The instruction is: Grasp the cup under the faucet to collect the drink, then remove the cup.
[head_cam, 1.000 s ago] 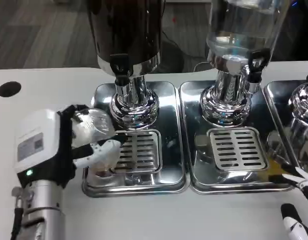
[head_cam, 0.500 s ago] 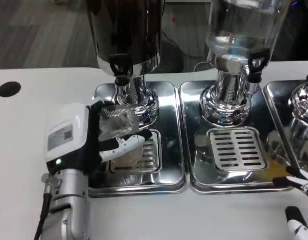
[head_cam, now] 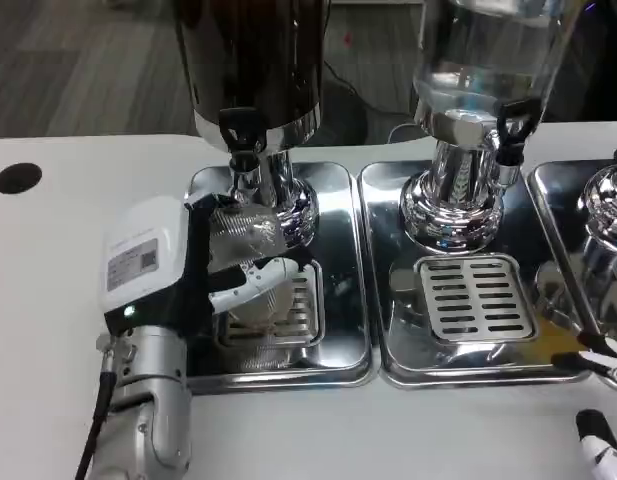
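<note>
Landmark: left drip tray (head_cam: 333, 190), polished steel, on white table (head_cam: 78, 230).

Far left of tray: dark round hole (head_cam: 17, 178) in tabletop.

At tray's left edge: left hand (head_cam: 193, 265), white back outward, silver forearm running down from it toward bottom edge of frame. Fingers wrapped around clear plastic cup (head_cam: 246, 245), one white finger crossing cup's front. Cup upright or nearly so, held over slotted grate (head_cam: 288, 310) of tray, directly beneath black faucet (head_cam: 240, 130). Cup's lower end visible below white finger; contact with grate not discernible. Contents of cup not discernible.

Above tray's rear: dark dispenser (head_cam: 253, 60) on chrome pedestal, faucet projecting from its front.

Immediately right of tray, touching or nearly touching: second drip tray (head_cam: 398, 340) with own slotted grate, bearing clear dispenser (head_cam: 488, 50) on chrome pedestal, black tap at its front.

Further right: edge of third tray (head_cam: 548, 200) with partial chrome base.

Far right and below tray level, at lower right corner of frame: right hand (head_cam: 600, 400), fingertips alone visible, black and white, apart from one another, nothing between them, resting near front edge of second tray.
</note>
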`<state>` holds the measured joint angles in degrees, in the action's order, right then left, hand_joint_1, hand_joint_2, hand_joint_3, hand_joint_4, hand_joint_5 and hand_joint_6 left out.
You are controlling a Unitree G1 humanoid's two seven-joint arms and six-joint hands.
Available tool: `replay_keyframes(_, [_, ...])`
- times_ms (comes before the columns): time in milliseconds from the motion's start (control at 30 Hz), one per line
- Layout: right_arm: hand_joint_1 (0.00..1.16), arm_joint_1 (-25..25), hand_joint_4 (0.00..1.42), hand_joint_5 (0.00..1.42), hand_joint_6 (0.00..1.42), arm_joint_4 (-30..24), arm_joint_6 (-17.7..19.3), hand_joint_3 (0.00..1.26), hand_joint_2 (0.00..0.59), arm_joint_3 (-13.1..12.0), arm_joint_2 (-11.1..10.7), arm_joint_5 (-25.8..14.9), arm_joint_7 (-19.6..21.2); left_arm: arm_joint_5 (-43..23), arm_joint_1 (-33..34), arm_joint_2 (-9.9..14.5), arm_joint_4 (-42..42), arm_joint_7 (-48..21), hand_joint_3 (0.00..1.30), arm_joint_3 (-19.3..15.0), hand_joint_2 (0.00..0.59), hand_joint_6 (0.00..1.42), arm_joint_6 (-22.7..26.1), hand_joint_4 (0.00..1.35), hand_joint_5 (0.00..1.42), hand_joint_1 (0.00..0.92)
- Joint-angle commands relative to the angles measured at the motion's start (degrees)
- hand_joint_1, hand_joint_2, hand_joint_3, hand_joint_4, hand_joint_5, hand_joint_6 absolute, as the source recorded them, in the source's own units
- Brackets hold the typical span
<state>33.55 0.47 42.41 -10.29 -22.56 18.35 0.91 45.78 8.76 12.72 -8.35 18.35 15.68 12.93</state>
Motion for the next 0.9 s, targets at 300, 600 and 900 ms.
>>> replay_keyframes(300, [0.38, -1.16, 0.12, 0.11, 0.0, 0.16, -0.57, 0.32, 0.447, 0.64, -0.16, 0.19, -0.7, -0.59, 1.27, 0.67, -0.09, 2.38, 0.22, -0.83, 0.011, 0.39, -0.78, 0.17, 0.48, 0.03])
replay_keyframes(600, [0.38, -2.29, 0.12, 0.11, 0.0, 0.39, -1.45, 0.32, 0.444, 1.5, 0.03, 0.12, -1.16, -1.36, -1.36, 1.56, 4.69, 3.51, 0.22, -3.02, 0.015, 0.39, -2.96, 0.16, 0.44, 0.031])
replay_keyframes(900, [0.39, -2.38, 0.12, 0.11, 0.0, 0.0, -1.66, 0.32, 0.444, 2.13, 0.21, 0.56, -0.89, -4.66, -4.97, 2.11, 11.84, 5.31, 0.26, -6.47, 0.059, 0.52, -10.95, 0.17, 0.51, 0.0])
